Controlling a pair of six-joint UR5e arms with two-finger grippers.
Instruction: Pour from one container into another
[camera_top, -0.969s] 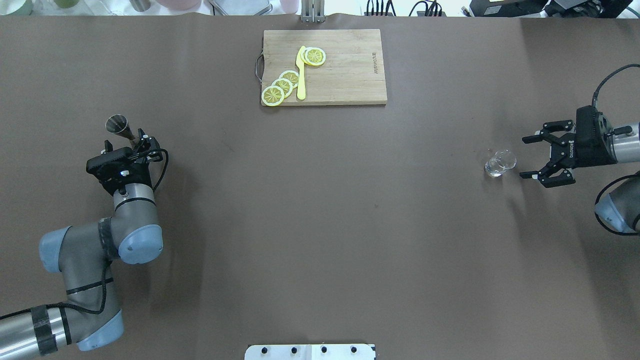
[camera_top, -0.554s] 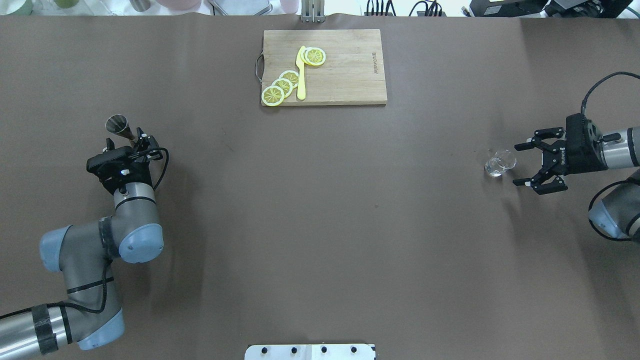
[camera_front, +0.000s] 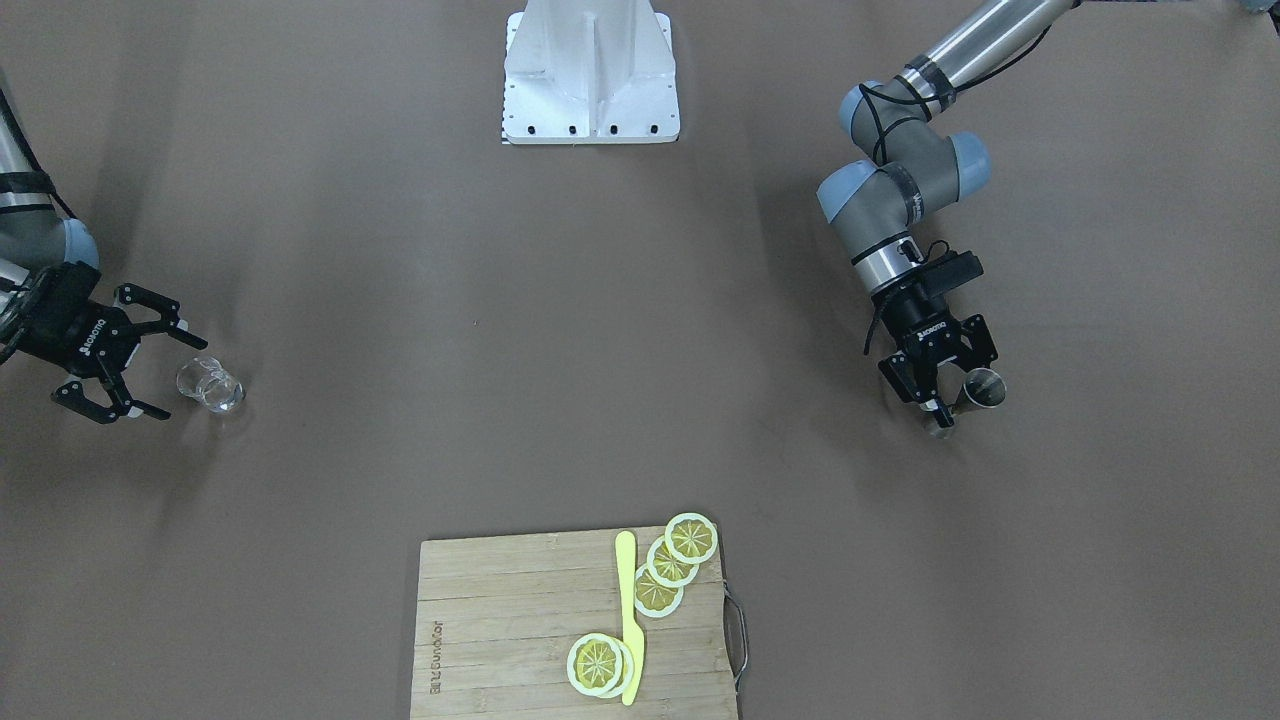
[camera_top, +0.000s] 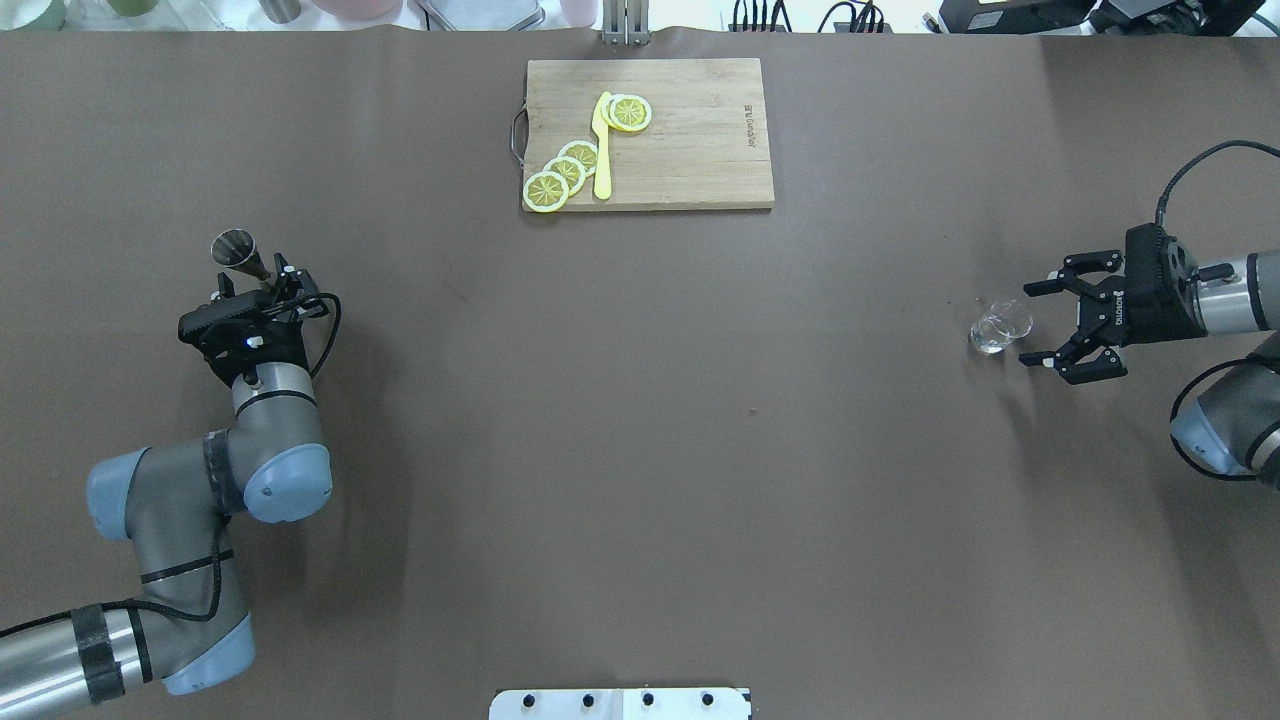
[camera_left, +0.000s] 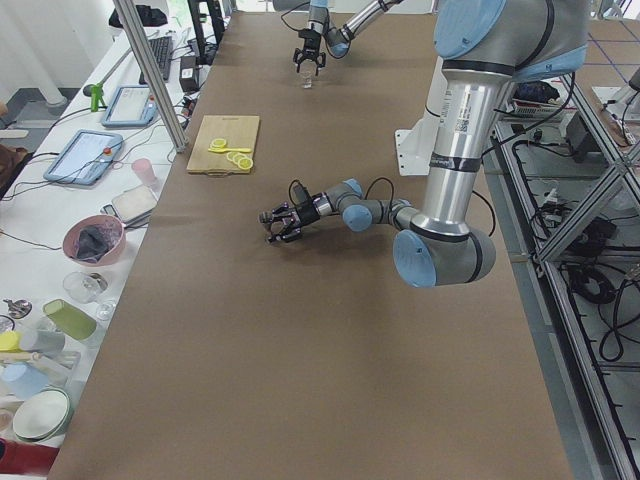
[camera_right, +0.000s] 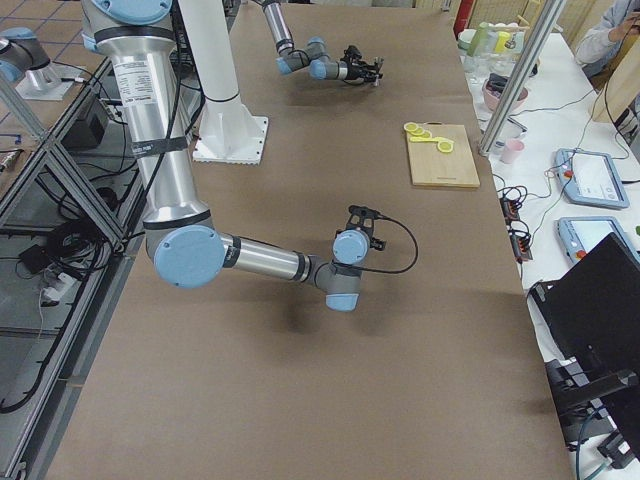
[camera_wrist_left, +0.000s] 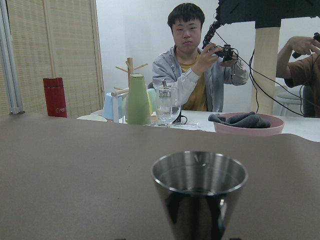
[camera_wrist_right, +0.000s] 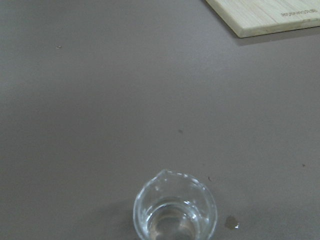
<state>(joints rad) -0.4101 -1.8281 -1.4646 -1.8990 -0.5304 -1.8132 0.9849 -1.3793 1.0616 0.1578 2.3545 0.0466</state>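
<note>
right gripper (camera_top: 1036, 322) gaped wide, glass beaker (camera_top: 999, 327) just ahead of its fingertips; left gripper (camera_top: 252, 280) at jigger (camera_top: 232, 247), grip unclear.

One cutting board (camera_top: 690, 150), one yellow knife (camera_top: 602, 160), five lemon slices (camera_top: 546, 190), one metal cup (camera_top: 233, 247), one glass beaker (camera_top: 1000, 326).

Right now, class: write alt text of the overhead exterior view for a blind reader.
An open right tool faces a clear glass beaker on a brown table; the left tool is at a cone-shaped steel jigger. A wooden cutting board with lemon slices lies at the far edge.
</note>
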